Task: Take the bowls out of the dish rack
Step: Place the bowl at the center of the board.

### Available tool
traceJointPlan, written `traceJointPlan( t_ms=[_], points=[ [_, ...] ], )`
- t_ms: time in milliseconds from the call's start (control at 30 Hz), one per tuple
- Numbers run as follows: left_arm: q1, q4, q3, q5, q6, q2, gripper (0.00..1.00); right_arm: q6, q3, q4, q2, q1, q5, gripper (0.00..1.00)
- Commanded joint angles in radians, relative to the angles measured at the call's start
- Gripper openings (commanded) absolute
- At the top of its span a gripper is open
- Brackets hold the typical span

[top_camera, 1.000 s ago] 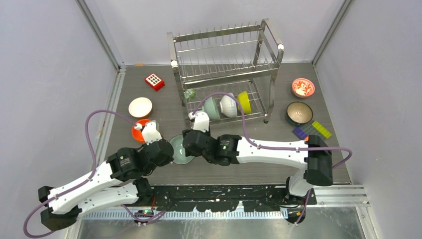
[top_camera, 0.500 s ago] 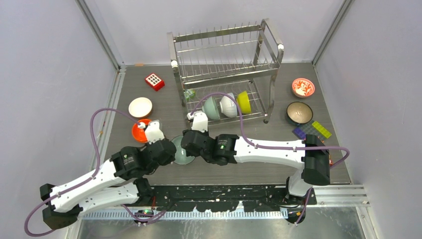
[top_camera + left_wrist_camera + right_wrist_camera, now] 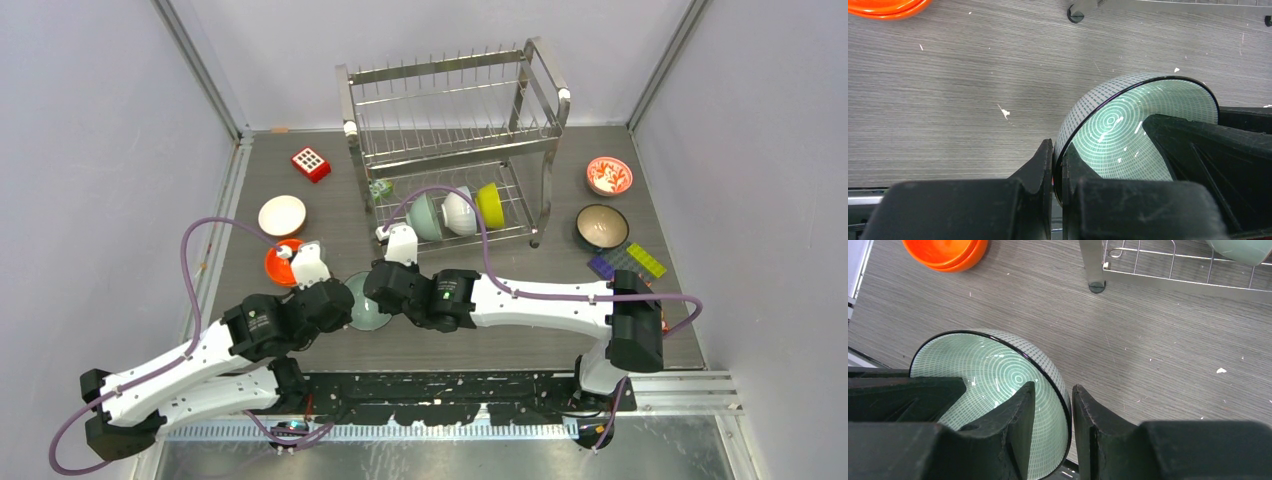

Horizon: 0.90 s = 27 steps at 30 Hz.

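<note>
While the left fingers [image 3: 1048,157] are clenched on one side of the ringed teal bowl [image 3: 1113,127], the right fingers [image 3: 1079,395] straddle the opposite rim. One is inside and one outside, spread wider than the wall and not gripping it.

This bowl is out of the dish rack [image 3: 455,140], between the two wrists and just in front of the rack's near-left leg. An orange bowl [image 3: 283,262] lies close on the left, with a white bowl [image 3: 282,215] and a red dotted block [image 3: 311,163] farther back.

Three bowls stand on edge in the rack's lower tier: a plain teal bowl [image 3: 425,217], a second white bowl [image 3: 459,211] and a lime-yellow bowl [image 3: 490,204].

Right of the rack, well apart, sit a red-and-white bowl [image 3: 609,175], a dark bowl [image 3: 602,226] and flat toy bricks [image 3: 627,262].

Open table [image 3: 480,340] runs along the near edge towards those bricks. Walls close off both sides.
</note>
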State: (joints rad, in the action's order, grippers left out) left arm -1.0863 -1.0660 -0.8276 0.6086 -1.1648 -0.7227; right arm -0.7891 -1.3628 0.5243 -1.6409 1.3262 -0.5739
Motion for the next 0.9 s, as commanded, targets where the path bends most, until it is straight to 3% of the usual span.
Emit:
traceJointPlan(
  t_ms=[0, 100, 200, 367, 500, 567, 733, 867],
  points=[
    [0.000, 0.077, -0.020, 0.025, -0.020, 0.003, 0.00, -0.010, -0.010, -0.018, 0.043, -0.002, -0.017, 0.39],
    [-0.001, 0.074, -0.030, 0.022, -0.019, -0.008, 0.00, -0.010, -0.008, -0.017, 0.044, -0.001, -0.013, 0.38],
    [-0.001, 0.073, -0.034, 0.024, -0.019, -0.013, 0.00, -0.015, -0.004, -0.017, 0.045, -0.001, -0.007, 0.31],
    [-0.001, 0.088, -0.030, 0.028, -0.019, -0.016, 0.00, -0.009, 0.002, 0.001, 0.055, -0.001, -0.017, 0.02],
    [0.000, 0.091, -0.032, 0.022, -0.018, -0.020, 0.02, -0.008, 0.021, 0.006, 0.087, -0.001, -0.027, 0.01],
    [-0.001, 0.100, -0.028, 0.017, -0.011, -0.017, 0.17, -0.007, 0.031, 0.010, 0.107, -0.002, -0.029, 0.01],
    [-0.001, 0.132, -0.010, 0.012, 0.037, 0.020, 0.71, -0.006, 0.043, 0.082, 0.173, 0.000, -0.082, 0.01],
    [-0.001, 0.152, 0.000, 0.032, 0.114, 0.072, 0.88, -0.014, 0.056, 0.242, 0.262, -0.004, -0.189, 0.01]
  ],
)
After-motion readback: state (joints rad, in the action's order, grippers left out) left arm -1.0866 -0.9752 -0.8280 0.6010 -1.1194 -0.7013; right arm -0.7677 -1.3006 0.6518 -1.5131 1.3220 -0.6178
